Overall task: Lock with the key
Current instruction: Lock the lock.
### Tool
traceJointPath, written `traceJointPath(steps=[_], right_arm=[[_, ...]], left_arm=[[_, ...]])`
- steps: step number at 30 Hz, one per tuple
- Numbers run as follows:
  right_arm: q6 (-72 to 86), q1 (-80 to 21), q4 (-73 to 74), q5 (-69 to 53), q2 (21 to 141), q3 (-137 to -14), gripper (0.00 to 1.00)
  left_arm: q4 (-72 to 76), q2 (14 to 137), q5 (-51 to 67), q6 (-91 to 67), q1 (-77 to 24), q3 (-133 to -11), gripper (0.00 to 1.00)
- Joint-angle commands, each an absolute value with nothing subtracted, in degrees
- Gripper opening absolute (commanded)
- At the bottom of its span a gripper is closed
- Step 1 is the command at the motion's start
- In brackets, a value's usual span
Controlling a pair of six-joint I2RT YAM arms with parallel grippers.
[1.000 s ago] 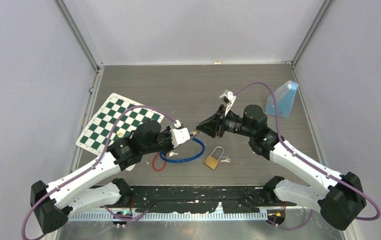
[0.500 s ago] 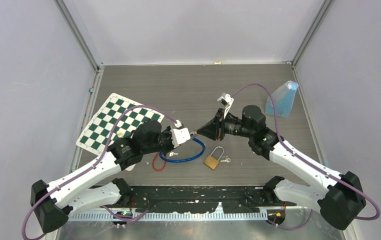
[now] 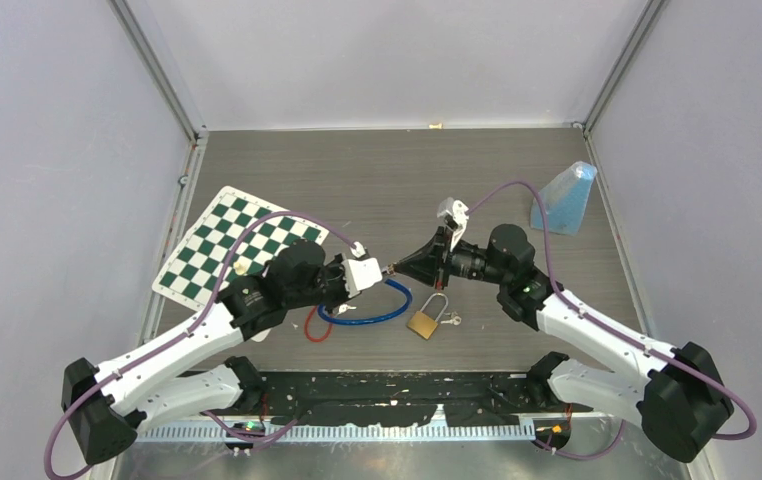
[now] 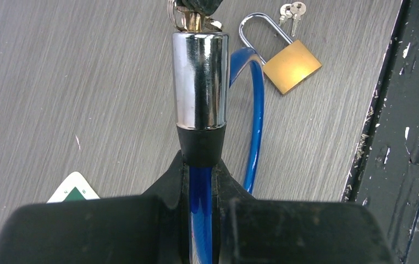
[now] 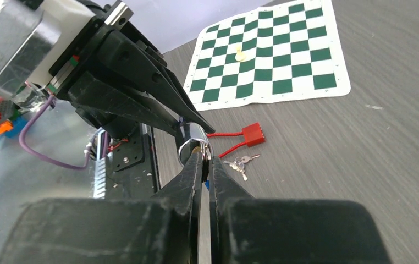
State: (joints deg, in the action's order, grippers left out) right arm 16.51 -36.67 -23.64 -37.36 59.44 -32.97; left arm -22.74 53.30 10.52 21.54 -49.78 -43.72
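A blue cable lock (image 3: 382,310) loops on the table; its chrome cylinder head (image 4: 200,80) is held up off the table. My left gripper (image 4: 200,170) is shut on the blue cable just behind the black collar. My right gripper (image 5: 203,157) is shut on the key (image 4: 193,16), which sits in the end of the chrome cylinder (image 5: 192,144). The two grippers meet tip to tip at mid table (image 3: 393,267). The key's blade is hidden inside the cylinder.
A brass padlock (image 3: 423,321) with small keys (image 3: 449,320) lies just in front of the grippers. A red cable lock (image 3: 314,326) and loose keys (image 5: 241,162) lie near the blue loop. A chessboard mat (image 3: 237,245) lies left, a blue bag (image 3: 565,197) back right.
My right wrist has rolled, its camera mount swinging towards the front, and the arm has dropped lower. The left arm and the lock head have stayed put.
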Motion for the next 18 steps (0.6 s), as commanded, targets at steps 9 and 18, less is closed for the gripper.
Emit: traceJointPath(steps=[9,18], right_arm=[[-11.1,-37.0,-36.5,-37.2,55.4,-28.3,0.05],[-34.5,-37.0,-28.9,-53.7,55.8,-30.8,0.05]], left_arm=[[-24.2,54.9,12.9,23.6,-49.9,-46.7,0.00],[-28.6,55.9,18.7,25.3,-49.9,-49.1,0.00]])
